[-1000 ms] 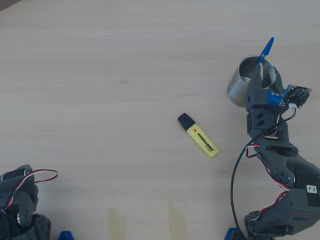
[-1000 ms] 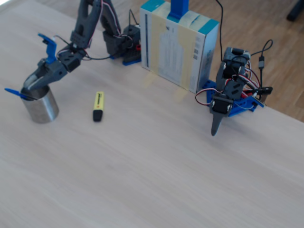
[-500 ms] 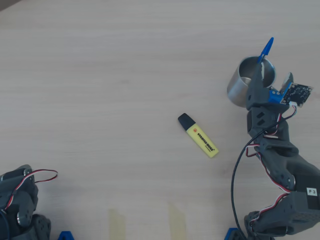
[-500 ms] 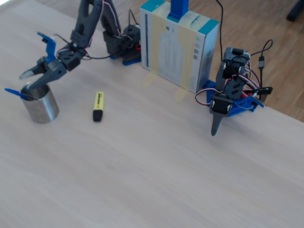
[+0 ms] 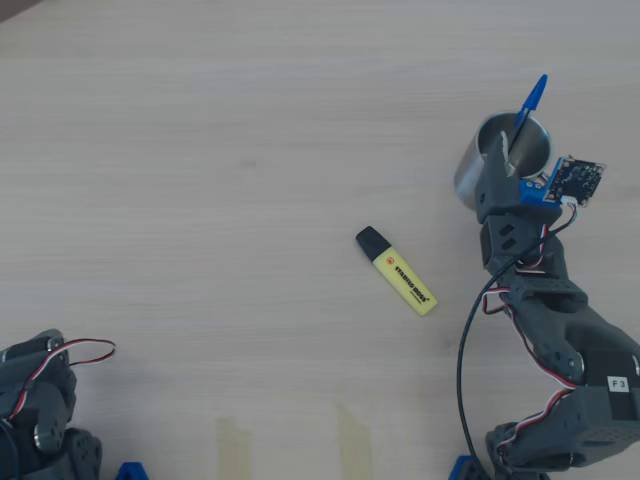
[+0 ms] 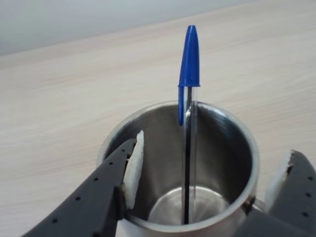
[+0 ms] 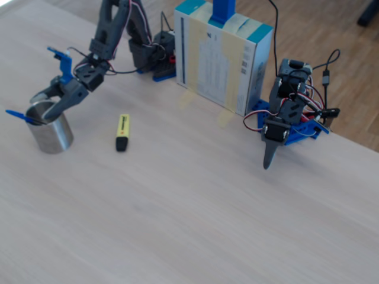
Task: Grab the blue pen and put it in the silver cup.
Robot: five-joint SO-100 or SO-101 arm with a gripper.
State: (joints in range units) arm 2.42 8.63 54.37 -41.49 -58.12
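In the wrist view the pen (image 6: pixel 189 123) stands inside the cup (image 6: pixel 232 163), tip on the steel floor, barrel leaning against the far wall at about 12 o'clock, blue cap well clear of the rim. Its long axis runs nearly upright, tilted a little away from the camera. The gripper (image 6: pixel 205 177) has its jaws spread wide, one white-padded finger (image 6: pixel 132 170) at about 9 o'clock of the pen and inside the rim, the other at 3 o'clock outside the rim, neither touching the barrel. So the pen lies between and beyond the fingers, released.

In the overhead view the pen (image 5: pixel 530 103) sticks out of the cup (image 5: pixel 470 172) toward 1 o'clock, and the gripper (image 5: pixel 520 170) sits over the cup's 5 o'clock edge. The fixed view shows the cap (image 7: pixel 16 115) poking out at 9 o'clock of the cup (image 7: pixel 52 131), with the gripper (image 7: pixel 48 100) just above the rim.

The pen is thin, with a clear barrel showing a dark ink tube and a bright blue cap with a clip. The cup is brushed steel, open, otherwise empty.

By my reading the placing is done; the next move calls for lifting straight away from the rim, since 1 finger sits inside the cup and could drag it or knock the pen.
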